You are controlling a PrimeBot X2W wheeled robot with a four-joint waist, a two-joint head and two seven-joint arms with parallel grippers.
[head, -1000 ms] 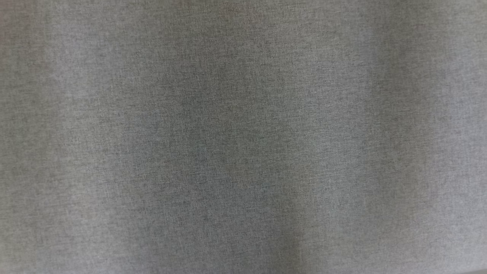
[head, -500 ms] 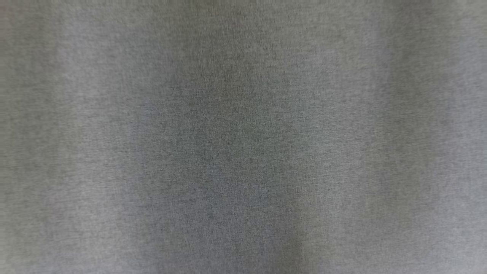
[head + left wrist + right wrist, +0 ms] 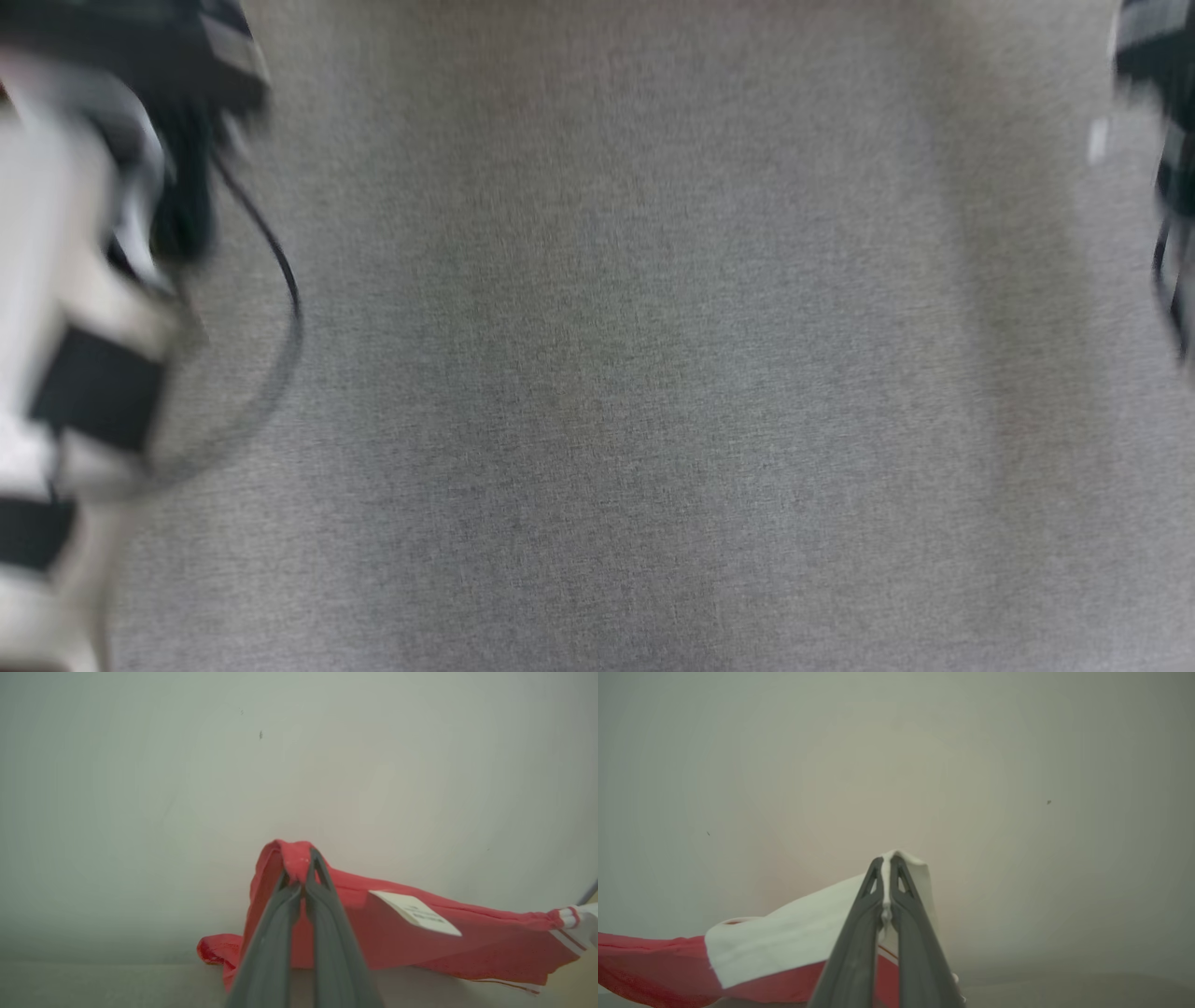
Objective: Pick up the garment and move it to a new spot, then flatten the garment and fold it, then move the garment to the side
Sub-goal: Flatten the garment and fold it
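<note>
A big flat grey cloth (image 3: 616,373) takes up most of the head view. It looks fuzzy. At the left edge is the left arm (image 3: 65,373), pale with black patches and very blurry. A thin black cable (image 3: 280,271) loops down beside it. A bit of the right arm (image 3: 1153,84) shows at the top right corner, blurry too.

In both wrist views a plain pale surface (image 3: 187,788) sits behind everything. I cannot tell if it is a wall or a table.

The garment (image 3: 467,947) is red with white parts. Both grippers hold it. In the left wrist view the left gripper (image 3: 301,868) is closed tight on a bunched red fold at its top. The red cloth runs off to the right to a white end with red stripes (image 3: 577,924). In the right wrist view the right gripper (image 3: 887,868) is pinched shut on a white piece (image 3: 784,938) of the garment, with red cloth below and to the left.

A small white tag (image 3: 416,912) lies on the red cloth. Its print is too tiny to read.
</note>
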